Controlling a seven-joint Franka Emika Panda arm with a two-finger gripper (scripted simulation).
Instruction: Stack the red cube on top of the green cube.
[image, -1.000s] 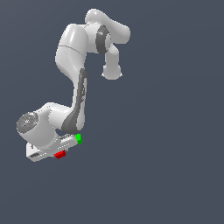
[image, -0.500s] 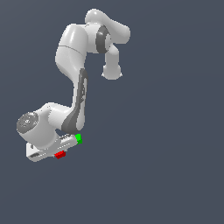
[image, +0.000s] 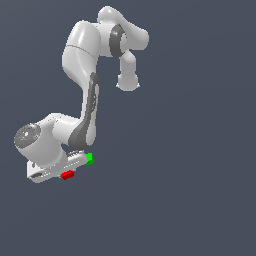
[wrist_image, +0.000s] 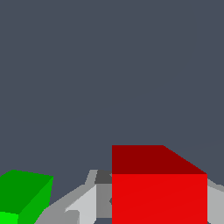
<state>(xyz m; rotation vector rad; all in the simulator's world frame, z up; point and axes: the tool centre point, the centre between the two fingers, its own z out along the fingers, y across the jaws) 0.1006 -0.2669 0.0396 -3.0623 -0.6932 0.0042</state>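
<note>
Here, the fingers (wrist_image: 89, 199) are seen in the wrist view only as pale grey, flat-faced wedges low in the frame, and between them the red cube (wrist_image: 159, 192) is framed, its bright front face filling the gap and its darker top face receding behind. Grey finger surfaces are shown on both sides of that cube, so it appears to be clasped, though actual contact cannot be confirmed from this close, cropped angle. The cube is rendered as a plain, smooth, sharp-edged block with no texture.

Just beside the fingers, apart from the red cube, the green cube (wrist_image: 24, 194) is seen, equally plain and turned slightly so that two shaded faces are presented.

In the exterior view the gripper (image: 60, 170) is laid low and nearly level, with the red cube (image: 67, 174) at its underside and the green cube (image: 89, 158) at its end toward the exterior view's right. The glossy white arm (image: 82, 55), with dark grey joints, is folded above them against a uniform slate-blue background.
</note>
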